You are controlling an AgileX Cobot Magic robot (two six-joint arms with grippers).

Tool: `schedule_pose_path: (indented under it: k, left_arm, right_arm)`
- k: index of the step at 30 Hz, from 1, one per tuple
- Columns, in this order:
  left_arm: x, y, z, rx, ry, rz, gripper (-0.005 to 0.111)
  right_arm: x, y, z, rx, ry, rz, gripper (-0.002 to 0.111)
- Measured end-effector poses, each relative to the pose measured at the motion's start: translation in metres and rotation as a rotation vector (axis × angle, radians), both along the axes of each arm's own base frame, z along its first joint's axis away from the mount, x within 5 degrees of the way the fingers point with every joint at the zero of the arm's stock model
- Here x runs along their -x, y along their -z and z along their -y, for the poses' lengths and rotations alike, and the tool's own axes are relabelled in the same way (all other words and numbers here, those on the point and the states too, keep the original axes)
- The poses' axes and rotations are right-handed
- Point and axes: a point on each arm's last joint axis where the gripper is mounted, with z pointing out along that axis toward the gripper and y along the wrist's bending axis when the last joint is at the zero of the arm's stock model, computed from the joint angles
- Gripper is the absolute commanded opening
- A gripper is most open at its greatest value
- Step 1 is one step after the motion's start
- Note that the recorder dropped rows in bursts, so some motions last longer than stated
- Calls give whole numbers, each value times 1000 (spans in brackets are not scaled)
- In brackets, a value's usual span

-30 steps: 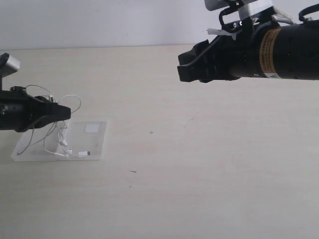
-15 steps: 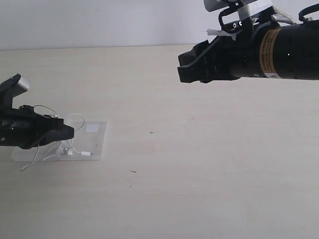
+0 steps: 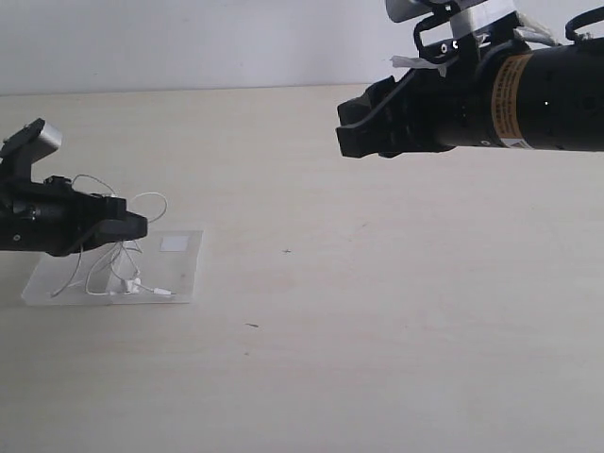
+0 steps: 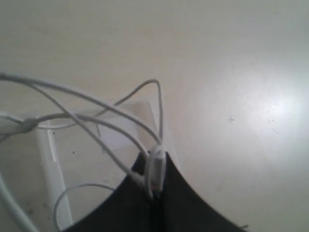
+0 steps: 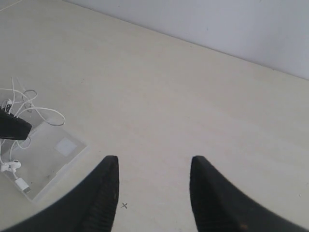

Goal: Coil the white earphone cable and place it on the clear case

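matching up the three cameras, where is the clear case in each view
Exterior view: the clear case lies flat on the table at the left, below the left tool.
Left wrist view: beyond the tool tip, behind the white earphone cable loops.
Right wrist view: beside the left tool's dark tip, cable ends on it.
Shared landmark: its white square label.

A big pale table [image 3: 396, 340] has a top like light wood. A plain white wall [image 3: 189, 42] stands behind it. Two tiny dark marks sit on the table: a small cross [image 3: 286, 251] near the middle and a little dash [image 3: 251, 326] nearer the front.
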Motion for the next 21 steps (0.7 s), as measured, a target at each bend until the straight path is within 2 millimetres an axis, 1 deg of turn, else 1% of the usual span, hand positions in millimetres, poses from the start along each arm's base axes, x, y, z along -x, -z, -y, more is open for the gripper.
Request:
schedule_pose_path:
  k: [4,8,14,21]
  left_arm:
    - [-1,1,-1,-12,-9,-3,0]
    - [-1,6,-2,-14,-18,-25,0]
    - [-1,11,1,35,-13,-53,0]
    - [2,22,4,72,15,-103,0]
  right_arm:
    - [0,0,0,2,-1,1,46]
    - [0,0,0,8,-6,6,46]
    - [0,0,0,10,-7,7,46]
    - [0,0,0,10,-7,7,46]
